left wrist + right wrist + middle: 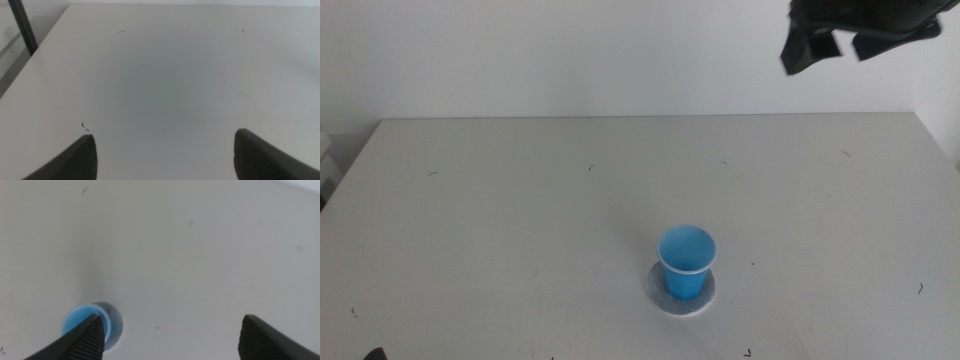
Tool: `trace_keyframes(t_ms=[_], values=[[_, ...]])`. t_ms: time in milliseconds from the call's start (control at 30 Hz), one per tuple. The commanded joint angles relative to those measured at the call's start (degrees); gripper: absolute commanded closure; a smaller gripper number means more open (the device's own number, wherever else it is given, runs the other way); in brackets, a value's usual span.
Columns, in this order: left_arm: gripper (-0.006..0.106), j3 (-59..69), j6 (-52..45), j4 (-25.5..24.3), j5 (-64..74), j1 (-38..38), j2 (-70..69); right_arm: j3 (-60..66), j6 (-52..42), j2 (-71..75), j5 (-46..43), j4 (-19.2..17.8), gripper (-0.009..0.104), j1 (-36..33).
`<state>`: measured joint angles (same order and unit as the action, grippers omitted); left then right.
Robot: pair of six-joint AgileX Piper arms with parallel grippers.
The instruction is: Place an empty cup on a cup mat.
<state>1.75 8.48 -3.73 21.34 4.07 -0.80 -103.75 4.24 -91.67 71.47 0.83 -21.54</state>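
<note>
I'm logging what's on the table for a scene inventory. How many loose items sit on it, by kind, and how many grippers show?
Blue cup: 1, standing on the mat
Grey cup mat: 1
Grippers: 2, right gripper raised high with open jaws, left gripper open over bare table
Total: 2 items, 2 grippers

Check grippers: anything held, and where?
Nothing held. Right gripper open, high above the table; left gripper open, empty. Cup stands on the cup mat.
</note>
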Motion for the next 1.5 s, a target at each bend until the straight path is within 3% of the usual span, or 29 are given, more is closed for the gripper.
trace_keyframes(t_ms=[0, 167, 433, 733, 1067, 1233, 1400, 1467], values=[[-0.005, -0.34, 0.62, -0.02, -3.84, -0.06, -0.17, -1.09, -0.33, 6.39, 2.70, -1.88, 0.008, 2.64], [-0.005, -0.34, 0.62, -0.02, -3.84, -0.06, -0.17, 6.75, 0.05, 17.42, 1.33, -1.53, 0.008, 10.13], [-0.005, -0.34, 0.62, -0.02, -3.84, -0.06, -0.17, 31.67, 0.04, 39.71, -12.16, -1.89, 0.008, 18.08], [-0.005, -0.34, 0.62, -0.02, -3.84, -0.06, -0.17, 59.44, -0.54, 61.89, -32.19, -1.39, 0.008, 18.45], [-0.005, -0.34, 0.62, -0.02, -3.84, -0.06, -0.17, 82.10, 1.32, 83.20, -52.55, -2.89, 0.008, 18.45], [-0.005, -0.34, 0.62, -0.02, -3.84, -0.06, -0.17, 88.77, 1.42, 89.81, -53.22, -5.54, 0.008, 18.45], [-0.005, -0.34, 0.62, -0.02, -3.84, -0.06, -0.22, 93.87, 1.42, 93.63, -54.26, -13.10, 0.008, 18.39], [-0.005, -0.34, 0.62, -0.02, -3.84, -0.06, -0.17, 95.71, 1.37, 93.81, -55.94, -13.17, 0.008, 18.39]])
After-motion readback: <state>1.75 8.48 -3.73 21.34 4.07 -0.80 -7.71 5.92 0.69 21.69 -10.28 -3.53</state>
